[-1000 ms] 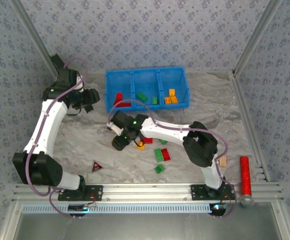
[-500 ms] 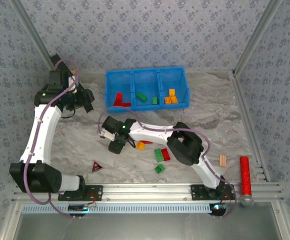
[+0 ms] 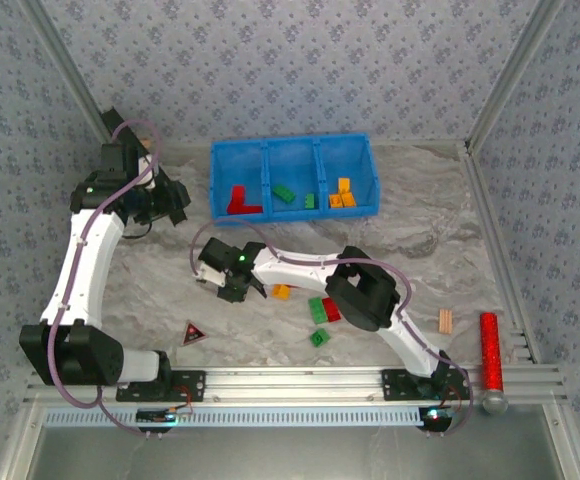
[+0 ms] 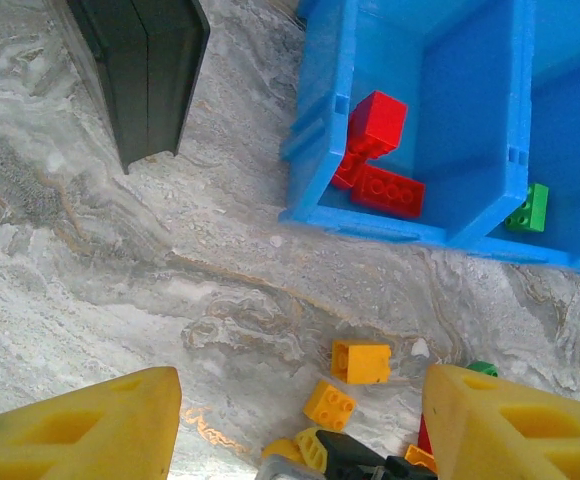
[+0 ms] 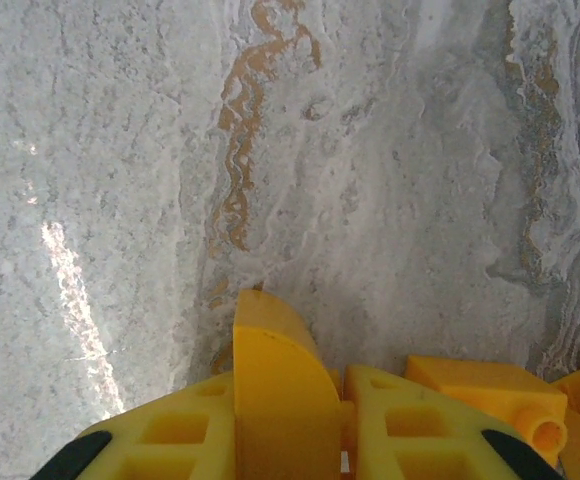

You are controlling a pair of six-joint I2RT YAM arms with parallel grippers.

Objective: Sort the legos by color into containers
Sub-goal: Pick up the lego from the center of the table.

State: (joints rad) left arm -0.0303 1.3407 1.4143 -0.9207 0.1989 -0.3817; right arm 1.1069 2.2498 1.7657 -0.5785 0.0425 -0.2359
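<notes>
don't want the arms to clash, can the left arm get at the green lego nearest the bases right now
Probably not cleanly. The right arm lies stretched across the table between the left end effector and that green lego, its elbow close beside it.

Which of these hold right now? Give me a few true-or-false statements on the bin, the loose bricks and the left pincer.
1. The red legos lie in the blue bin's leftmost compartment, as the top camera sees it. True.
2. The middle compartment holds orange bricks. False: it holds green legos; the orange legos are in the rightmost one.
3. The left pincer stands open, with nothing between its fingers. True.
4. Every brick is already in the bin. False: an orange brick, a green brick and a red brick lie loose on the table.
</notes>
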